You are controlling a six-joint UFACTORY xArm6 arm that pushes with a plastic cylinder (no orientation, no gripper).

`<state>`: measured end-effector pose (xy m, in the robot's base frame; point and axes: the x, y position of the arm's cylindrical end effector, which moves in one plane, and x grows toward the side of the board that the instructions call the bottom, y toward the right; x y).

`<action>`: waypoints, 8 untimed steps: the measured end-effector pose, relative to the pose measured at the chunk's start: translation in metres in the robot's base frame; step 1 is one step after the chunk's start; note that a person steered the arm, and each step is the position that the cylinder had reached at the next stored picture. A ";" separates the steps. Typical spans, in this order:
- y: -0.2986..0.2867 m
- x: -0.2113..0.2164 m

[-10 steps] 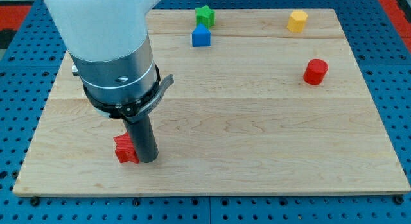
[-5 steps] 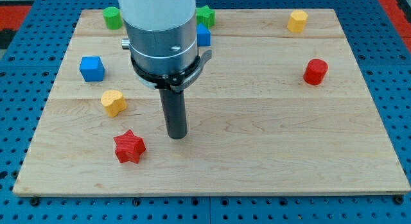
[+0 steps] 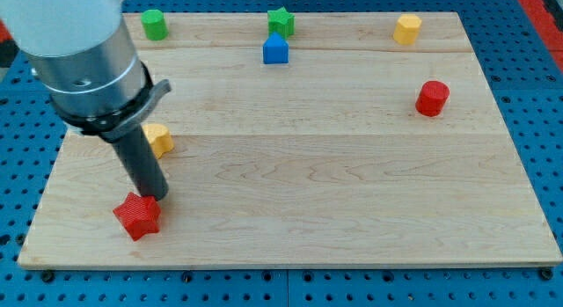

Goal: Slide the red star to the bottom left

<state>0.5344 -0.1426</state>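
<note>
The red star (image 3: 136,215) lies on the wooden board (image 3: 352,184) near its bottom left corner. My tip (image 3: 155,199) stands right at the star's upper right edge, touching it or very nearly so. The rod leans up to the view's left into the arm's large grey and white body (image 3: 84,61), which covers the board's upper left part.
A yellow block (image 3: 159,139), partly behind the rod, lies above the star. A green cylinder (image 3: 155,25), a green star (image 3: 281,21), a blue block (image 3: 275,49) and a yellow block (image 3: 406,29) sit along the top. A red cylinder (image 3: 431,98) is at the right.
The arm swung right away from the star, then came back left. The red star has slid down and left toward the corner. The blue cube at the left is now hidden by the arm.
</note>
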 end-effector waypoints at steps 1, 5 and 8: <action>0.049 0.000; 0.044 0.019; -0.031 0.019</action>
